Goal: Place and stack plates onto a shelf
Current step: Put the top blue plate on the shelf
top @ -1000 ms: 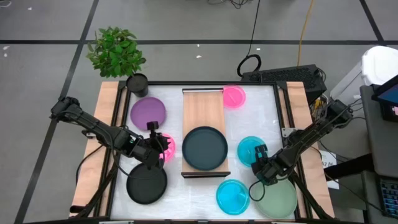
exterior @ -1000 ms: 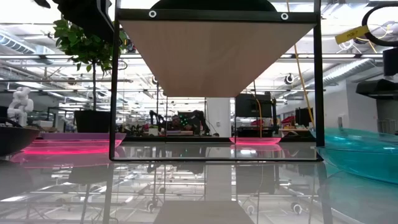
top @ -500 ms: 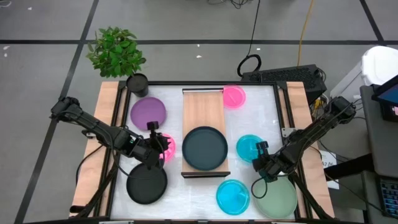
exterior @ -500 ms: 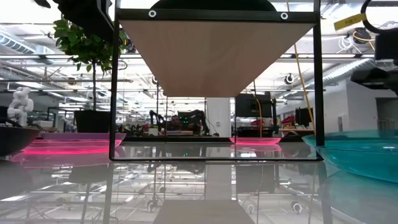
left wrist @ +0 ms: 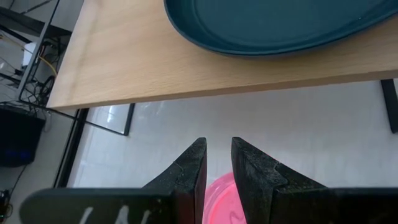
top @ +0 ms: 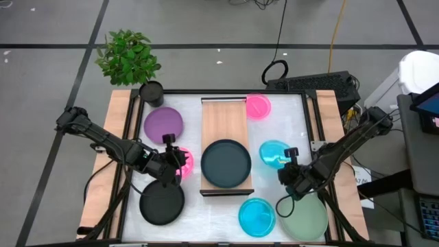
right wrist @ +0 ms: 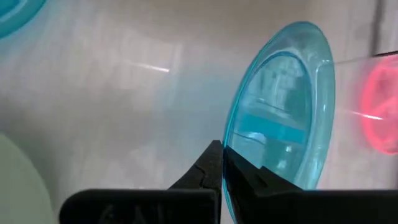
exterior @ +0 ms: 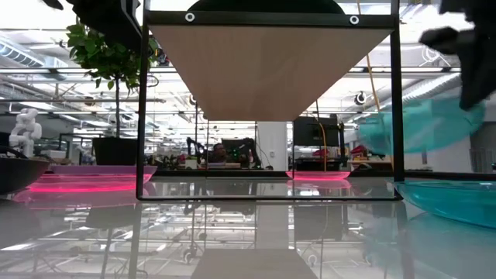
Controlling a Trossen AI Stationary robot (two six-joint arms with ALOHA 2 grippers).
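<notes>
The light-wood shelf (top: 223,120) stands mid-table with a dark teal plate (top: 226,163) on its near end. My right gripper (top: 286,165) is right of the shelf, shut on a translucent cyan plate (top: 273,154), which hangs tilted in the air (exterior: 418,128). My left gripper (top: 175,163) is left of the shelf, part open above a pink plate (top: 186,162). Lying flat on the table are a purple plate (top: 163,123), a black plate (top: 162,202), a second pink plate (top: 258,106), a second cyan plate (top: 256,216) and a pale sage-green plate (top: 306,221). My left gripper has nothing between its two fingers, which slant down toward the shelf. The fingers hide most of the pink plate below; it lies flat on the table. My right gripper pinches the cyan plate's rim (right wrist: 229,144) between its two fingers, on the plate's near right side, slanting steeply down. The plate is lifted clear of the table and tilted, its far side pointing away from the fingers.
A potted green plant (top: 129,56) in a small black pot (top: 151,91) stands at the far left corner. Wooden rails (top: 116,158) run along the table's left and right sides. The shelf's far half is bare wood.
My right gripper has risen, tipping more steeply downward, and has carried the cyan plate up off the table; the plate now hangs tilted above where it lay. My left gripper has kept still.
</notes>
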